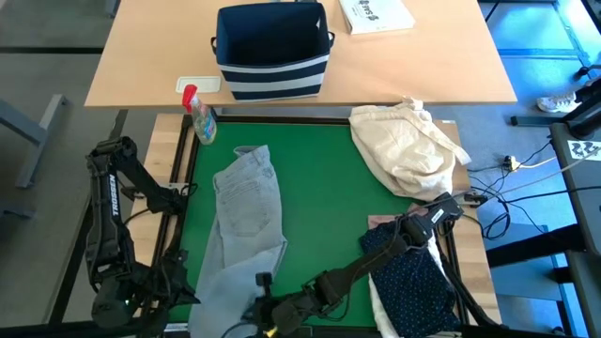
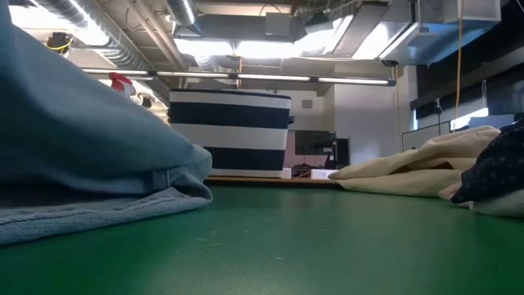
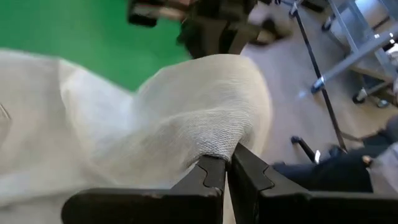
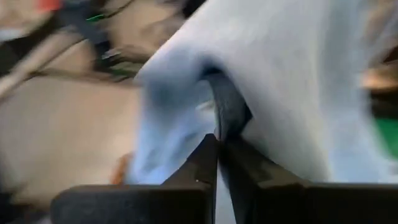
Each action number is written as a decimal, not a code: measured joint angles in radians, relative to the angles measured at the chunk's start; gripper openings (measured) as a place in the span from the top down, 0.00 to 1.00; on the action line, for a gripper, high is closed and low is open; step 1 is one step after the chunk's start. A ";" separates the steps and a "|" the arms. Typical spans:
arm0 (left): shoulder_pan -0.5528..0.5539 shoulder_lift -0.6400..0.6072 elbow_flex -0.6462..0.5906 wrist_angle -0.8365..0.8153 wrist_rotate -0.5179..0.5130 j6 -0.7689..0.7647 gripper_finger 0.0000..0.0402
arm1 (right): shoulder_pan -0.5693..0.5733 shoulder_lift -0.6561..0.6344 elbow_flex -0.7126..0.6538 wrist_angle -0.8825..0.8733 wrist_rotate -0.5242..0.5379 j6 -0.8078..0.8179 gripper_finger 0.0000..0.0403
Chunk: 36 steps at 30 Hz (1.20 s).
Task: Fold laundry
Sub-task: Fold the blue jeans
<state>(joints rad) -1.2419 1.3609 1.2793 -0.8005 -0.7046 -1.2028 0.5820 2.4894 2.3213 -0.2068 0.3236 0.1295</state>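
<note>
Light grey jeans [image 1: 246, 211] lie lengthwise on the green mat [image 1: 329, 188], waist toward the far edge, legs reaching the near edge. My left gripper [image 3: 227, 155] is at the near left corner, shut on the jeans [image 3: 124, 124]. My right gripper [image 4: 217, 138] reaches across the near edge [image 1: 268, 314] and is shut on the jeans [image 4: 298, 74] too. A navy white-dotted shirt [image 1: 413, 277] lies on a white shirt [image 1: 383, 305] at the near right, with a bit of pink cloth [image 1: 380, 222] beside it. The low view shows no gripper. My left gripper pinches a bunched fold of the jeans [image 3: 217, 140] between its two fingers, at the legs' near left part. The cloth bulges up in front of the fingertips. My right gripper pinches a fold of the jeans [image 4: 186, 134] between its two fingers at their near end; blur hides how many layers.
A cream-beige cloth bundle [image 1: 408, 145] lies on the mat's far right corner. Beyond the mat, on the wooden table, stands a navy white-striped bin [image 1: 272, 52]; a spray bottle [image 1: 199, 115] stands at the mat's far left corner. Bare green mat lies between the jeans and the right-hand clothes.
</note>
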 joint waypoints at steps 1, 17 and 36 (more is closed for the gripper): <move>0.000 0.000 0.000 0.000 0.019 -0.009 0.99 | 0.002 -0.008 0.007 -0.037 -0.066 0.022 0.95; -0.061 0.001 0.000 0.001 0.157 -0.077 0.99 | 0.013 -0.090 0.035 -0.301 -0.422 0.254 0.97; -0.043 0.060 -0.001 0.003 0.432 -0.106 0.62 | -0.013 -0.090 0.033 -0.405 -0.552 0.466 0.57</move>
<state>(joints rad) -1.2852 1.4211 1.2785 -0.7973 -0.2726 -1.3085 0.5689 2.3993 2.3547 -0.6118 -0.2283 0.5959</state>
